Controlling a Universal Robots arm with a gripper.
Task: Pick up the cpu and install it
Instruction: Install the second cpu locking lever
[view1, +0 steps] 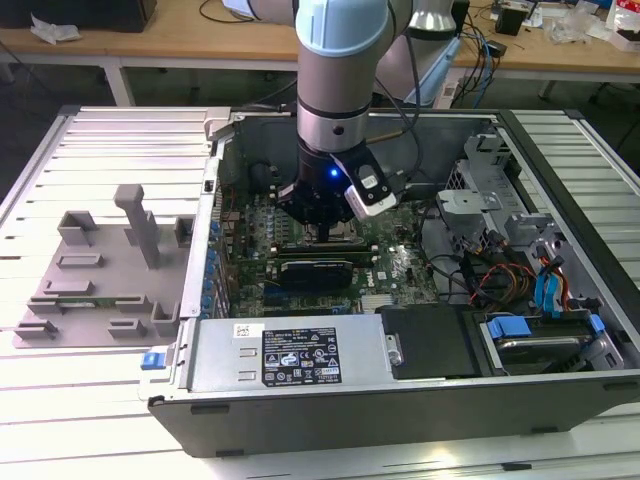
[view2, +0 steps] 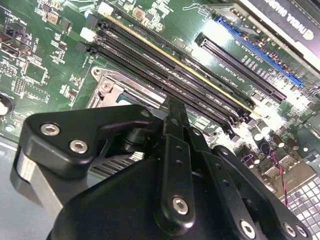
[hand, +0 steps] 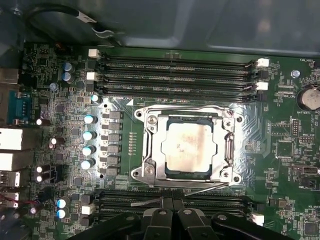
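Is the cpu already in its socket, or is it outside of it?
In. In the first wrist view the cpu lies flat inside the socket frame on the motherboard. The gripper is beside the socket, not holding it.

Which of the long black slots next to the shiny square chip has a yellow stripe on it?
The memory slot second from the outside in the second wrist view; its neighbours are plain black.

The cpu (hand: 187, 148) has a dull, smudged metal top, framed by a shiny metal socket bracket (hand: 230, 145).
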